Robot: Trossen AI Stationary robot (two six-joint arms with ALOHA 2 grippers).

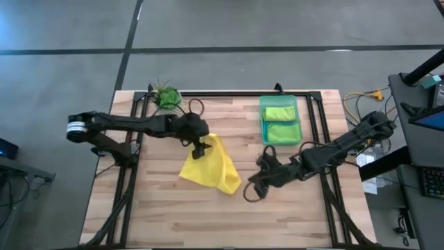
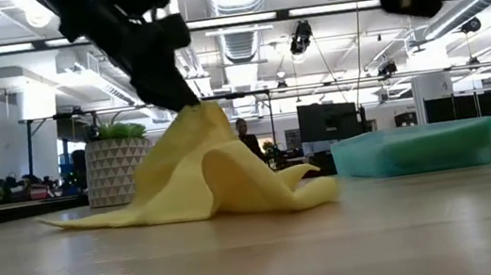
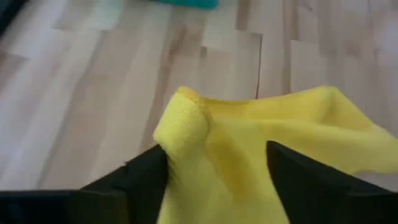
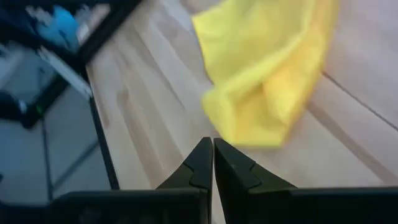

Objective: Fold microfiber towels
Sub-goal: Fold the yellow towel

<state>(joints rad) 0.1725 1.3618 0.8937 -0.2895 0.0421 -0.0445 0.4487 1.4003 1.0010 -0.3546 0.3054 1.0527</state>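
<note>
One yellow towel [image 1: 209,169], two green towels [image 1: 280,122] in bin [image 1: 263,119]

One yellow towel [image 1: 208,169], two green towels [image 1: 280,122], one bin [image 1: 263,119], one plant [image 1: 166,96].

Towel [image 1: 208,169] on the table [image 1: 173,215]: plain bright yellow, no pattern; the table is pale wood in planked strips with brown grain lines and a black frame. Bin [image 1: 263,118]: translucent green, holding two lime-green folded towels [image 1: 280,122], both plain. Both arms and their grippers [image 1: 202,149] [image 1: 254,186] are black, the left arm bearing a white band, and the planter [image 2: 117,170] shows a grey-and-white triangle pattern under green foliage.
</note>
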